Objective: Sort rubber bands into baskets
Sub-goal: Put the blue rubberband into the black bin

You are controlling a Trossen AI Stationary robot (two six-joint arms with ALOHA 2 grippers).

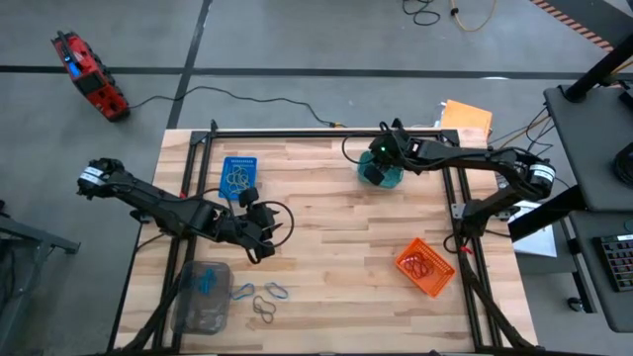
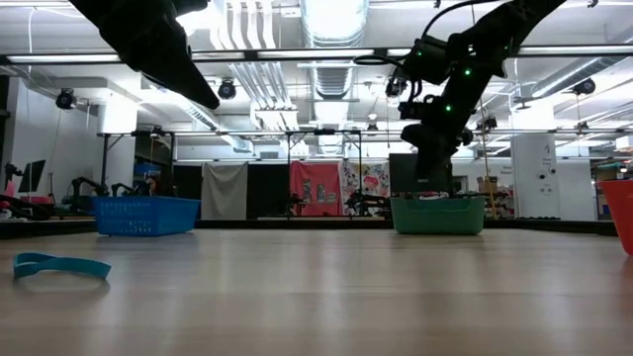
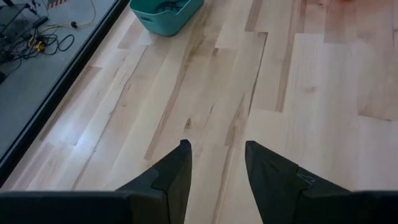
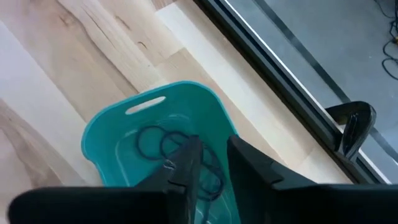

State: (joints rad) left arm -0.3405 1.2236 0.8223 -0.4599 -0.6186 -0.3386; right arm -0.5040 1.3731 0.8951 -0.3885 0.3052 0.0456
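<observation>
The table [image 1: 336,227] is made of light wooden planks and stands on a grey floor inside a black metal frame; behind it the low view shows a large workshop room with ceiling pipes and lamps.

I take the teal basket [image 1: 381,173] as the landmark. It stands near the far edge of the table, and dark rubber bands [image 4: 180,152] lie inside it. The right gripper [image 4: 211,155] hangs directly above this basket, with its fingers pointing down into the opening. The fingers stand a little apart, with only a narrow gap between them, and I see nothing held between them.

The blue basket [image 1: 238,176] is well to the left of the teal basket, at about the same depth of the table, and it holds some light-coloured bands. The orange basket [image 1: 426,267] is nearer to the front edge, to the right of the teal one, with orange-red bands inside. The clear basket [image 1: 201,295] stands at the front left corner, far from the teal basket, and contains blue bands.

The left gripper [image 3: 216,165] hovers over bare wood, left of the teal basket and nearer to the front, just beside the blue basket. Its fingers are moderately open and hold nothing.

Several loose bands [image 1: 265,300] lie on the table just beside the clear basket. In the low view one blue band [image 2: 59,265] rests on the wood close to the camera.
</observation>
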